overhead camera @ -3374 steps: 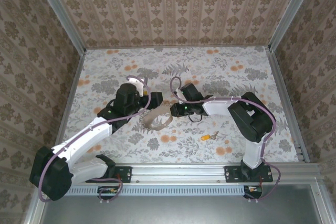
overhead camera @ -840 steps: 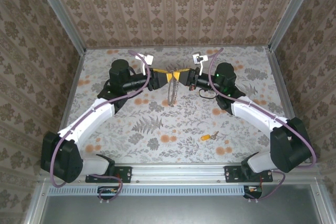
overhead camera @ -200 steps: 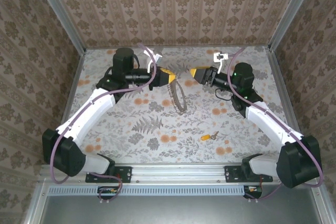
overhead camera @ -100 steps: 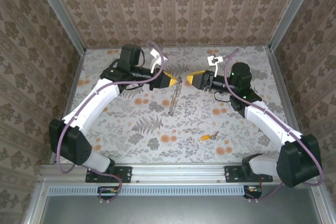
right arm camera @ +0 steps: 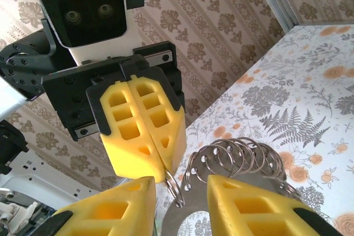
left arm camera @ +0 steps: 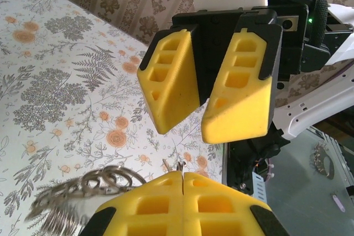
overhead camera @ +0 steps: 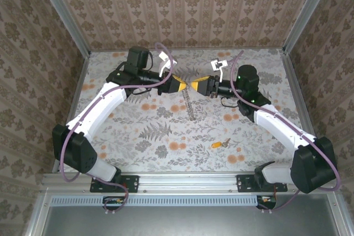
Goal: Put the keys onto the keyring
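Approach and narrowing at the right hand [overhead camera: 196, 85]: stood well off to the right a second earlier with jaws wide, then slid in toward the left hand [overhead camera: 185, 84] and drew the jaws down to roughly half that spread. Ended almost tip to tip with the left, yellow fingers [right arm camera: 113, 214] set either side of the top of the keyring [overhead camera: 190, 105], with gaps on both sides and nothing gripped as far as could be seen. Kept the left hand clamped fully shut on a small ring at the top of the keyring, the rest hanging down toward the surface [overhead camera: 138, 136] at mid-rear. Left the key [overhead camera: 219, 144] lying on the surface well apart, toward the front right, untouched. Judged as a two-handed hold being set up on the keyring, probably to steady or open it; threading not yet begun.
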Tool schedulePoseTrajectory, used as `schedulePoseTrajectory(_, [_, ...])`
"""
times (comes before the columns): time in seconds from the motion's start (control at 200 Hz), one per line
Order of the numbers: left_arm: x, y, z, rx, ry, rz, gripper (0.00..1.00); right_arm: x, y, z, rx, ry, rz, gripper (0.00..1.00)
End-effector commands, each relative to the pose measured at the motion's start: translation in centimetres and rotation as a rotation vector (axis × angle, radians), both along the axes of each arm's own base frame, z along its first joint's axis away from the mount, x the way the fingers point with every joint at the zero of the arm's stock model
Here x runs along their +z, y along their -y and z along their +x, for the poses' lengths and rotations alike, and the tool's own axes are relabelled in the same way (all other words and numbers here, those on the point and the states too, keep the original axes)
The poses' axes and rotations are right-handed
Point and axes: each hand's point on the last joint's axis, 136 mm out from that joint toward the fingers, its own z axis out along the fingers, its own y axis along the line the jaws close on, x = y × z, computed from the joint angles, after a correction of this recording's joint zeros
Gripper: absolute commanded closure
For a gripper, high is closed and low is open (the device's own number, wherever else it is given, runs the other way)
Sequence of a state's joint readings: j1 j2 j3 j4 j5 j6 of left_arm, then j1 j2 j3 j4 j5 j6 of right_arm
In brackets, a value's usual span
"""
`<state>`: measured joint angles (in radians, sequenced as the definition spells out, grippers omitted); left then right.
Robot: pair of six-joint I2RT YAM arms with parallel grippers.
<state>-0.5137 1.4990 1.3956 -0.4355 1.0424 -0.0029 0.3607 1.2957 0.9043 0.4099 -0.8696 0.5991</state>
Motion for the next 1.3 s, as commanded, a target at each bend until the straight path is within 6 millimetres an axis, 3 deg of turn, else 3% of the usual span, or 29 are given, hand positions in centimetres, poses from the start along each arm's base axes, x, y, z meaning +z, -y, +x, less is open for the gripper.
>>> schedulePoseTrajectory(0.0, [1.8,0.0,-0.3,-0.036,0.043,-0.041,1.00,0.9,-0.7,-0.3,0.038,0.035,-0.002,0.68])
schedulePoseTrajectory(0.405, [2.2,-0.1,-0.7,-0.041,0.049,-0.049,1.00,0.4,-1.7,-0.3,0.066,0.027,-0.011,0.71])
schedulePoseTrajectory(0.705, [2.3,-0.1,-0.7,-0.041,0.049,-0.050,1.00,0.3,-2.1,-0.8,0.094,0.030,-0.015,0.92])
schedulePoseTrajectory(0.89, [2.4,0.0,-0.8,-0.043,0.049,-0.051,1.00,0.4,-2.2,-0.8,0.100,0.033,-0.017,1.00])
schedulePoseTrajectory(1.11, [2.3,0.1,-0.8,-0.042,0.045,-0.050,1.00,0.6,-2.6,-1.1,0.121,0.040,-0.017,1.00])
schedulePoseTrajectory(1.185, [2.4,0.2,-0.9,-0.043,0.047,-0.050,1.00,0.6,-2.8,-1.2,0.127,0.036,-0.018,0.89])
schedulePoseTrajectory(1.245, [2.4,0.2,-0.9,-0.044,0.048,-0.050,1.00,0.6,-2.9,-1.2,0.130,0.035,-0.018,0.90])
schedulePoseTrajectory(1.295, [2.4,0.2,-0.9,-0.043,0.049,-0.050,1.00,0.7,-2.9,-1.2,0.132,0.039,-0.018,0.96])
